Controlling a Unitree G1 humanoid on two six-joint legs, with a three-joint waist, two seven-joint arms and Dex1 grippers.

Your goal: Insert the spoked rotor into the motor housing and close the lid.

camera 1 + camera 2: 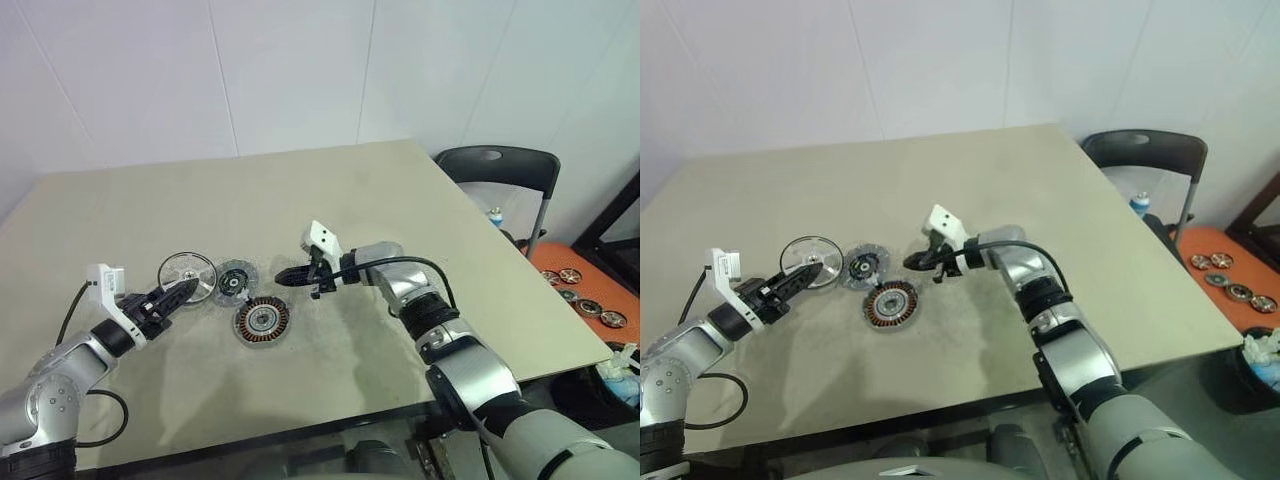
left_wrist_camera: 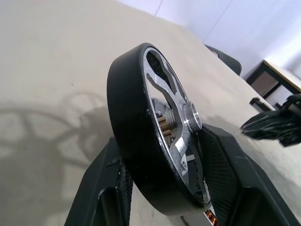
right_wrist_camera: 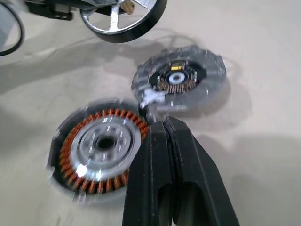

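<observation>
My left gripper [image 1: 178, 293] is shut on the spoked rotor [image 1: 187, 273], a dark ring with silver spokes and a small hub. It holds the rotor [image 2: 155, 132] by its rim, spoked face mostly up, a little above the table, with a finger [image 2: 225, 174] on either side. The motor housing [image 1: 262, 320] lies flat to the right of it, its copper windings facing up. The lid [image 1: 233, 282] lies open beside the housing, inner face up. My right gripper [image 1: 290, 275] hovers shut and empty just right of the lid, pointing left over the housing [image 3: 101, 146].
The beige table [image 1: 400, 200] has open surface all around the parts. A black chair [image 1: 500, 165] stands past its far right corner. An orange surface with several small wheel-like discs [image 1: 585, 295] lies on the right, beyond the table's edge.
</observation>
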